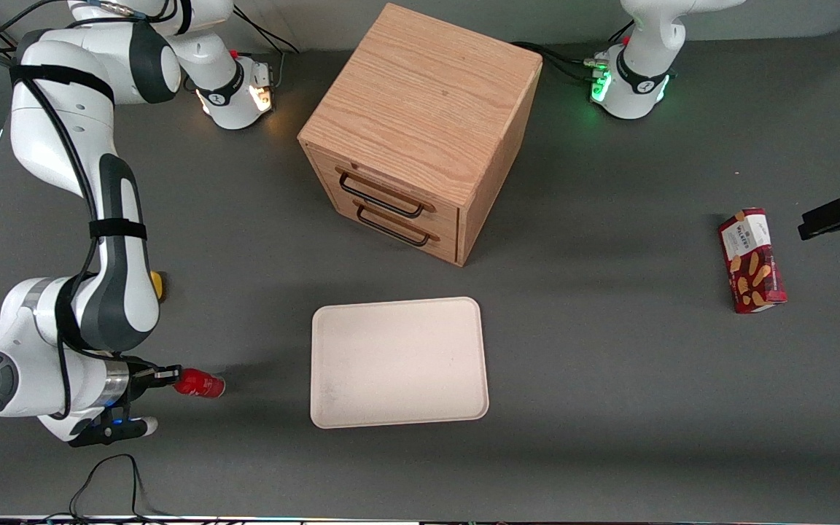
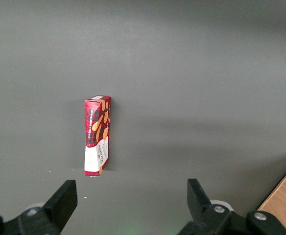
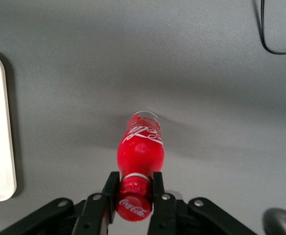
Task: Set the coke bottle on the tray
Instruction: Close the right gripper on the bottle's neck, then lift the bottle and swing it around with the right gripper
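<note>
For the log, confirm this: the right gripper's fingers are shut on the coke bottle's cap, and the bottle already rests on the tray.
Not quite. The gripper has its fingers shut on the cap of the coke bottle, but the bottle is on the grey table beside the tray, apart from it. The front view shows this.

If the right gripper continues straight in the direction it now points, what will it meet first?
Probably the table. The gripper, shut on the coke bottle at its cap, points down at the bare table beneath it. Its height is unclear.

Bare counter lies between the tool (clamped on the coke bottle) and the tray; the cabinet stands well apart.
</note>
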Robot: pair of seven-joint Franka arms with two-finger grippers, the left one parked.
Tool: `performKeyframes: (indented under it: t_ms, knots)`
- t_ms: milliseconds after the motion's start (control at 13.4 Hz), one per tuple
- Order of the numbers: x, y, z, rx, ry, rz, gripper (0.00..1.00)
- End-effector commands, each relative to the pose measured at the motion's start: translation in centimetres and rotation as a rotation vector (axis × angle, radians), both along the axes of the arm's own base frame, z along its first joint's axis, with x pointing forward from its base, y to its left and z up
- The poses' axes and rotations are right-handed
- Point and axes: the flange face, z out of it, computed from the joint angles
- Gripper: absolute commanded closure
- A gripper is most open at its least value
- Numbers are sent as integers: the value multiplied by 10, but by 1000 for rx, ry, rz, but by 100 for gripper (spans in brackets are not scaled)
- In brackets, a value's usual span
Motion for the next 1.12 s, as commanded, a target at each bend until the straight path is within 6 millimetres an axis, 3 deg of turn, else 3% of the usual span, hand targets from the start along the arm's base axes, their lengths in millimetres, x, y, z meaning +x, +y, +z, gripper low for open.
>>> performKeyframes:
  t_ms: [0, 225, 449, 674, 1048]
  knots:
    - [2, 1, 5, -15, -3, -18, 100]
    - [-6, 2, 22, -11, 34, -30, 100]
    - [-22, 3, 69, 0, 71, -30, 100]
    - [-44, -5, 126, 8, 96, -37, 100]
    - [-101, -16, 227, -37, 138, -26, 100]
